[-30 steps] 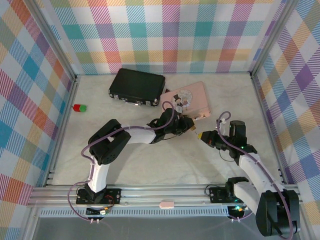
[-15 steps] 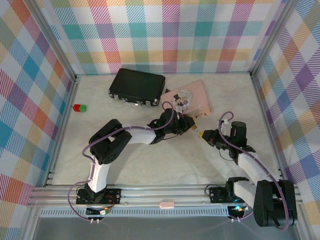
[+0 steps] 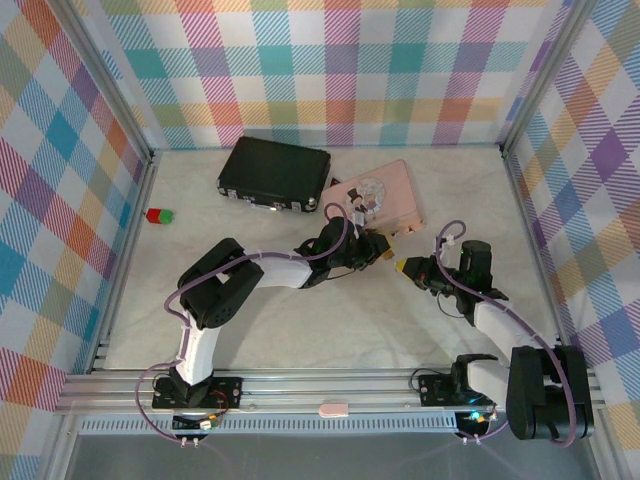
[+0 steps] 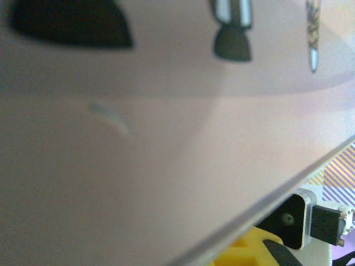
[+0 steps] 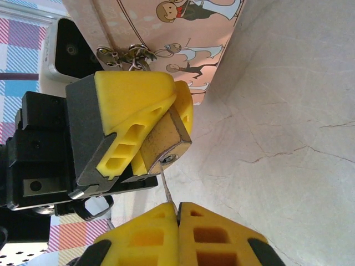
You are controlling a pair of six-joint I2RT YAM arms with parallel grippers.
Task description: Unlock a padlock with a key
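While the left gripper (image 3: 378,250) and right gripper (image 3: 402,267) face off from above, left wrist gets a blurry smooth pink box (image 4: 166,166). Right wrist: left jaws clamp the boxy brass padlock (image 5: 162,145), right jaws pinch the thin silvery key (image 5: 168,194) touching it.

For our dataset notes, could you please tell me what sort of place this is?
Probably a lab recording cell: checked cloth walls on an aluminium frame, a marble-look tabletop, left arm and right arm bolted at its near edge.

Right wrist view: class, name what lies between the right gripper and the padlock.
The key: its thin blade runs from the right gripper up to the padlock, right wrist view.
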